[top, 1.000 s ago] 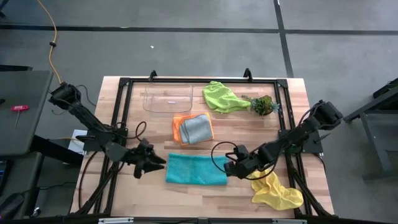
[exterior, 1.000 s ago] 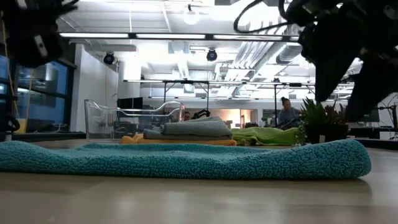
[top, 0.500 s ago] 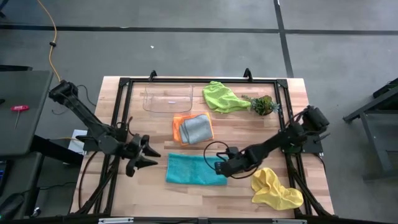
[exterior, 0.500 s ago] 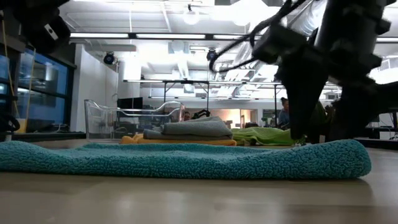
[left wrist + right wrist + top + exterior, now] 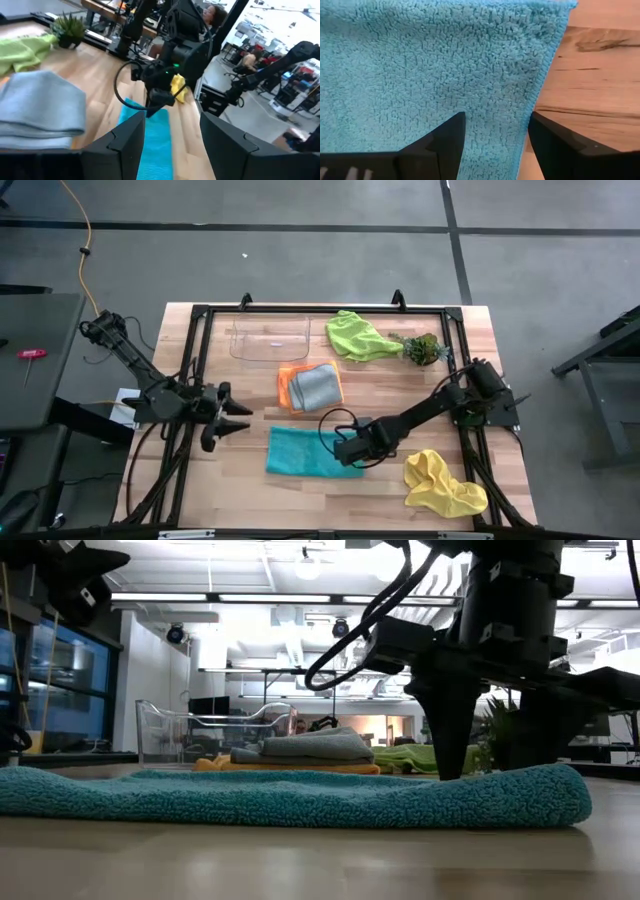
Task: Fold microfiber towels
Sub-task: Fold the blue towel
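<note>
Wooden planks make up the table (image 5: 300, 485), which is framed by a black rail. Over the right end of the teal towel (image 5: 305, 452) the right gripper (image 5: 352, 453) is held with its jaws spread, pointing down at the cloth; the two dark fingers (image 5: 451, 142) are seen straddling the towel's stitched edge, with nothing clasped between them. That towel is laid flat near the front middle of the table. To its left, just off the cloth, the left gripper (image 5: 232, 420) is held above bare wood, its jaws likewise parted and empty. Behind the teal towel a grey towel (image 5: 319, 386) is stacked folded on an orange towel (image 5: 288, 383). Farther back a lime green towel (image 5: 356, 336) is bunched beside a small plant (image 5: 422, 347), and a clear tray (image 5: 269, 339) is set at the back left. A yellow towel (image 5: 444, 483) is crumpled at the front right corner.
</note>
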{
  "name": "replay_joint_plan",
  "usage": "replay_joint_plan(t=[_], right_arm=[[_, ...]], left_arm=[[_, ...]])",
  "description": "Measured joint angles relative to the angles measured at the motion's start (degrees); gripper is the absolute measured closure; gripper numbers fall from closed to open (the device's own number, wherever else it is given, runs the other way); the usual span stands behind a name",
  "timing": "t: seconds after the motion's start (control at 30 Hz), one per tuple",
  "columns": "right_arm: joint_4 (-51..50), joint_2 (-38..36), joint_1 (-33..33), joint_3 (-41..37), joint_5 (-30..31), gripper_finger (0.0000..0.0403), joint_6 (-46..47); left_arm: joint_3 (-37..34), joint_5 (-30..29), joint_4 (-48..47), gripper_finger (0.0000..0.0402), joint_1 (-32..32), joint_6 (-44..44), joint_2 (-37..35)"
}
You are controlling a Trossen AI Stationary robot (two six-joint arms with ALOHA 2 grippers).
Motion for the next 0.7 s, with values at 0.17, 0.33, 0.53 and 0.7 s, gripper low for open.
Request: replay_joint_plan(t=[0.17, 0.33, 0.53, 0.7], right_arm=[[-0.55, 1.9, -0.05, 0.34, 0.02, 0.0216, -0.55], [-2.47, 3.68, -0.05, 0.6, 0.14, 0.0272, -2.26], [-6.59, 3.73, -0.05, 0.62, 2.27, 0.0388, -7.79], [-8.53, 3.44, 0.38, 0.61, 3.14, 0.0398, -11.52]], left_arm=[[0.0, -3.34, -0.07, 0.022, 0.0, 0.62, -0.03], [0.0, -6.02, -0.05, 0.022, 0.0, 0.6, -0.03], [0.0, -9.52, -0.03, 0.022, 0.0, 0.41, -0.03], [0.0, -11.61, 0.01, 0.022, 0.0, -0.45, -0.03]])
